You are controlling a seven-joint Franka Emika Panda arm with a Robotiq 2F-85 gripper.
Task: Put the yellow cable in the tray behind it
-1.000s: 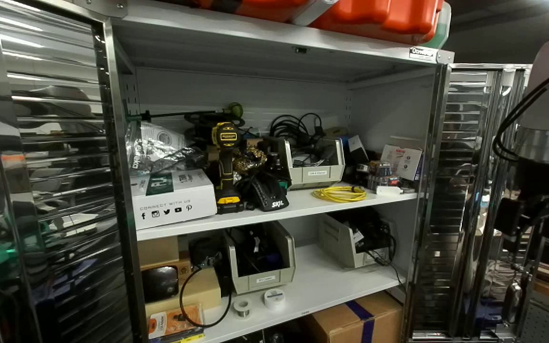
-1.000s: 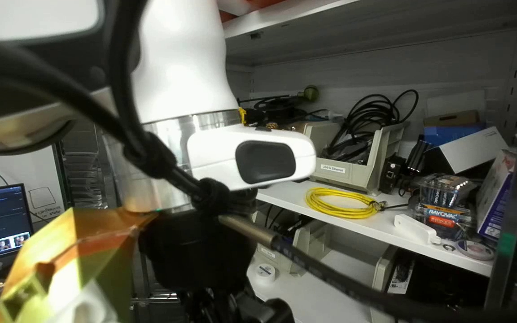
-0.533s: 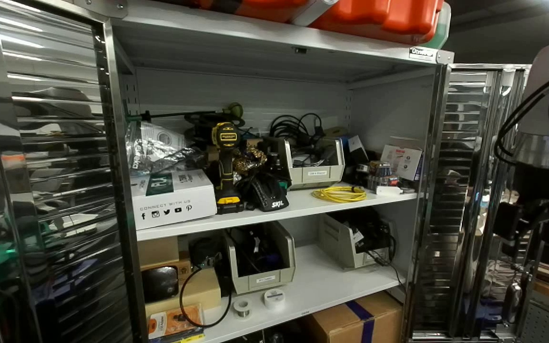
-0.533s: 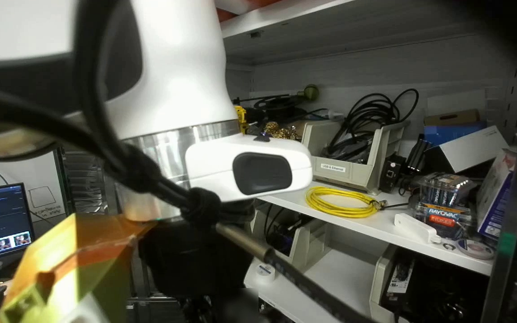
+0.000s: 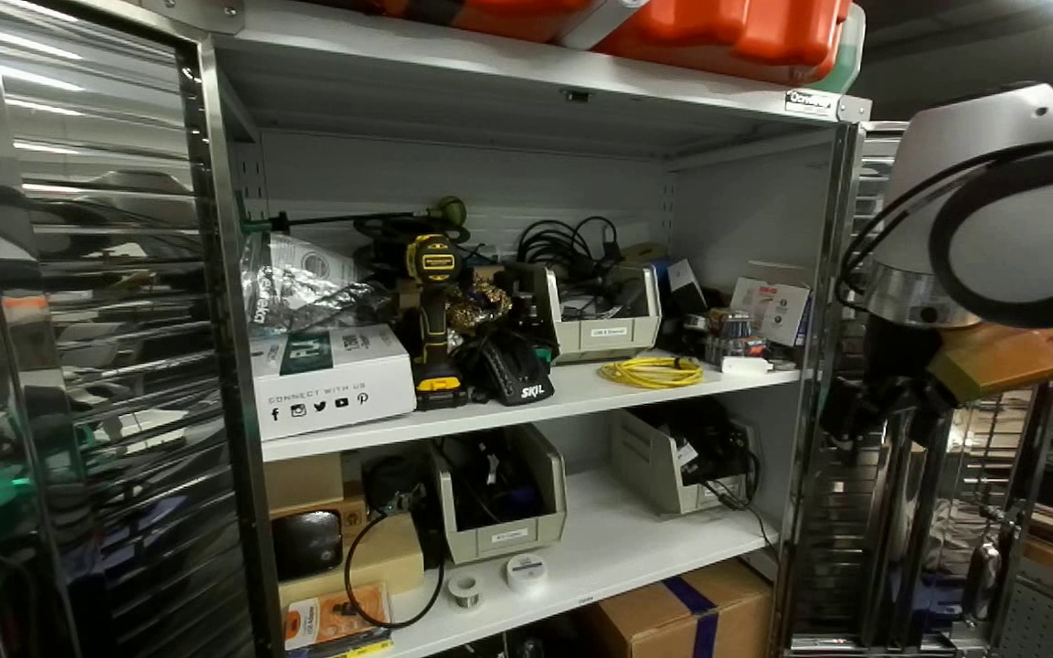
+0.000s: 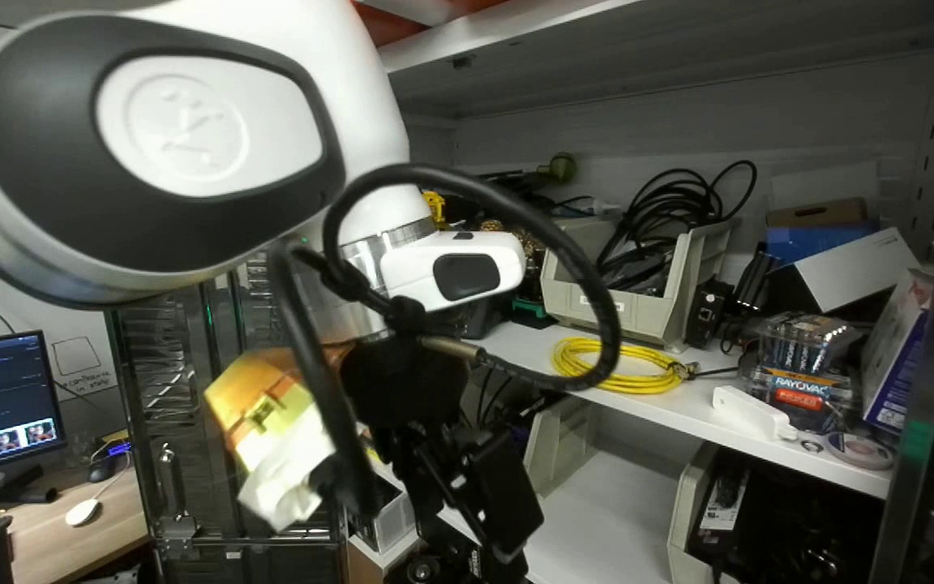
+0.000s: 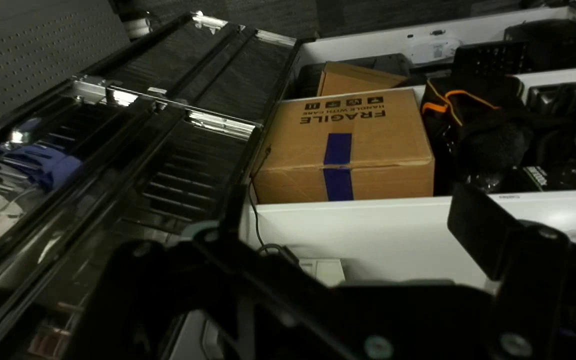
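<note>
Arm and hand are sitting farther in toward the cabinet than half a second ago; in an exterior view they are hanging before a swung-out steel door, shifted inward from the picture's edge. An orange-and-yellow block beside the hand is newly showing there.

Hand is standing spread wide in the wrist view, a FRAGILE-marked cardboard box showing between and beyond its tips. It is pointing mostly downward, well apart from the yellow cable.

The cable is staying put, lying loosely coiled on the shelf tabletop near its front edge, just in front of the tray. Whether the two are touching, I cannot tell. The tray is standing upright, its labelled pale face turning outward, black cords heaping above its rim. In an exterior view a black hose from the arm is looping across parts of both.

Same tabletop: a yellow-and-black drill is standing upright beside a white printed box; a battery pack is sitting near the cable, a white plastic piece lying beside it.
</note>
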